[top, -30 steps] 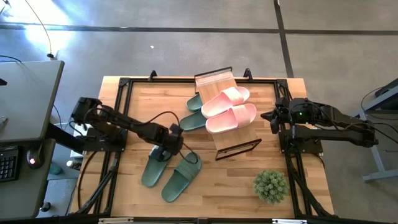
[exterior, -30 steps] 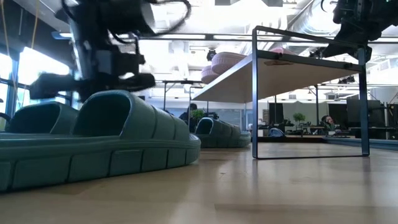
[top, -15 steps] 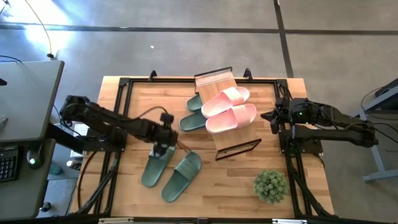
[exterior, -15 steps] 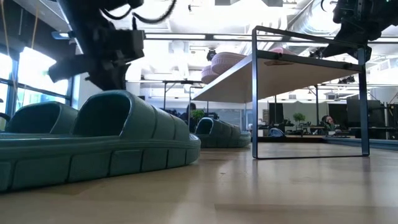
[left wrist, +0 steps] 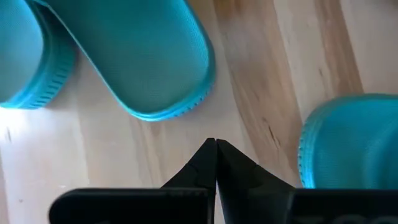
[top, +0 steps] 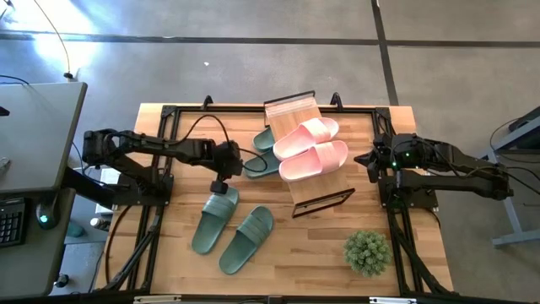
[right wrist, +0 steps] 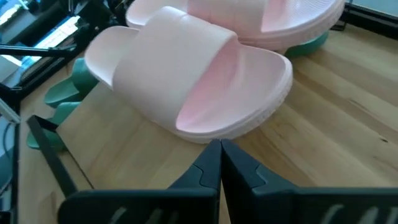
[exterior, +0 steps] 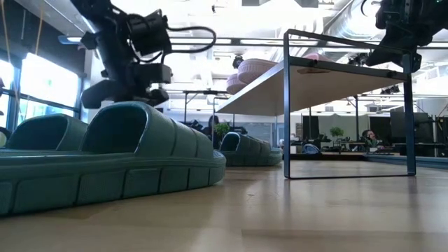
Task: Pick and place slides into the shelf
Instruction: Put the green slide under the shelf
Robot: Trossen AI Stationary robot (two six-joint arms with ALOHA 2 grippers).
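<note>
While the pale pink rubbery slides [top: 310,149] lie side by side on the light wooden slatted shelf [top: 293,111] with its thin black frame, one sage-green pair [top: 261,154] sits under the shelf and another sage-green pair [top: 231,229] rests on the big wooden tabletop [top: 181,266]. The left gripper [top: 221,181] hangs between the two green pairs, jaws closed and empty. The right gripper [top: 365,158] waits beside the shelf, jaws closed, near a small green potted plant [top: 367,251].
</note>
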